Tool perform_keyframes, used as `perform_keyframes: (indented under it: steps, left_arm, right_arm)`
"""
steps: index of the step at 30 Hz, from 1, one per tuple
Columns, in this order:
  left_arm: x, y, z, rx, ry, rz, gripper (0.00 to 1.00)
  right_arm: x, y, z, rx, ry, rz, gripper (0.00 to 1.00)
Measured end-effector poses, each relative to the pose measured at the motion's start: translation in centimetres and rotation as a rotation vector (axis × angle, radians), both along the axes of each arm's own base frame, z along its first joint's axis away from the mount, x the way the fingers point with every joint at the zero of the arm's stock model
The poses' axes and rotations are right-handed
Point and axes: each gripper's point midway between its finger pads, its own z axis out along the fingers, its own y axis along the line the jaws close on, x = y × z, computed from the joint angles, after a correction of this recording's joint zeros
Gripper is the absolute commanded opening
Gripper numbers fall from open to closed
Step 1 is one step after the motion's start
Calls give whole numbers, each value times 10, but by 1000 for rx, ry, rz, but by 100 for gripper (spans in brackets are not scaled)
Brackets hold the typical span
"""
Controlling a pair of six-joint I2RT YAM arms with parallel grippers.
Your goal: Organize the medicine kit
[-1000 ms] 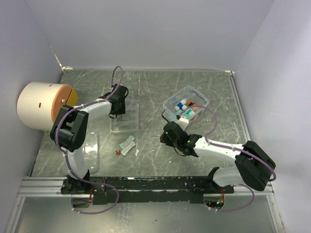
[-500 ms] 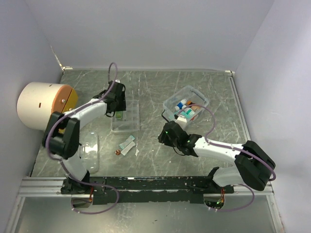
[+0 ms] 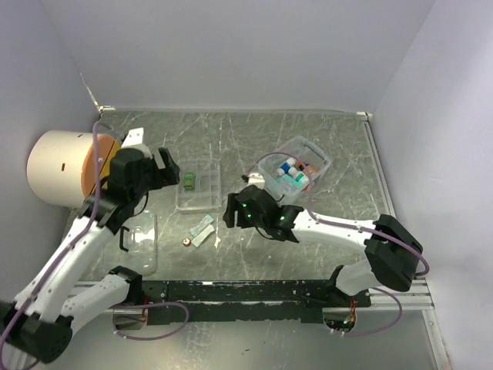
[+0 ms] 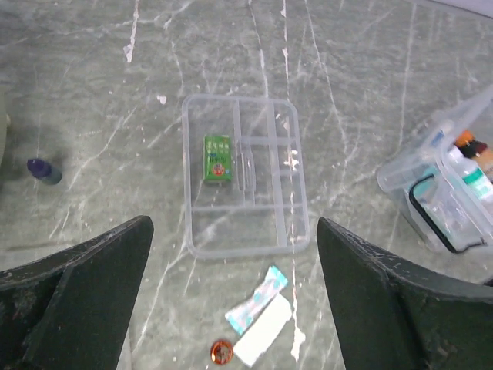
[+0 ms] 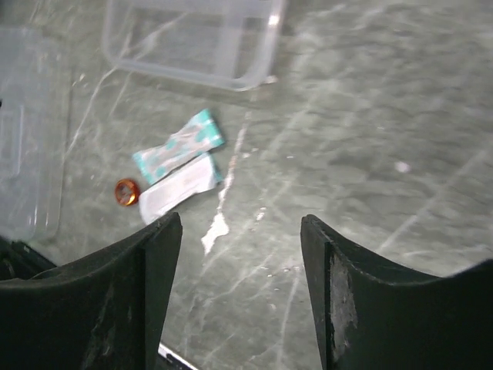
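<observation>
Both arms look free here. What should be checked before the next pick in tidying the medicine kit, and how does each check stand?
1. The left gripper is open and empty: ok.
2. The right gripper is open and empty: ok.
3. The green packet lies flat inside one compartment of the tray: ok.
4. All loose items put away: not ok. The teal sachet, white sachet and small red disc lie on the table, outside the tray.
5. Both sachets uncovered, reachable from above by the right gripper: probably ok.
6. Room left in the case among its bottles: cannot tell.
</observation>
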Motion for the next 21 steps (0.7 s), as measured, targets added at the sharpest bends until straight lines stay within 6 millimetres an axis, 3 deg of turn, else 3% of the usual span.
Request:
perform_keyframes:
  steps: [5,11,16,21]
  left_arm:
    - [-43,13,7,-24,-19,-27,100]
    - [-85,31,-1,-55,-41,-10,100]
    - [-100,41,14,-87,-127,7,98]
    - [-101,53,9,-79,-111,77,97]
  right_arm:
    - [-14,42,10,-42,-42,129,68]
    - [-28,89,11,-94,-84,225,47]
    - [-49,127,-7,-152,-91,298,43]
    - [-61,156,-27,-208,-91,339,42]
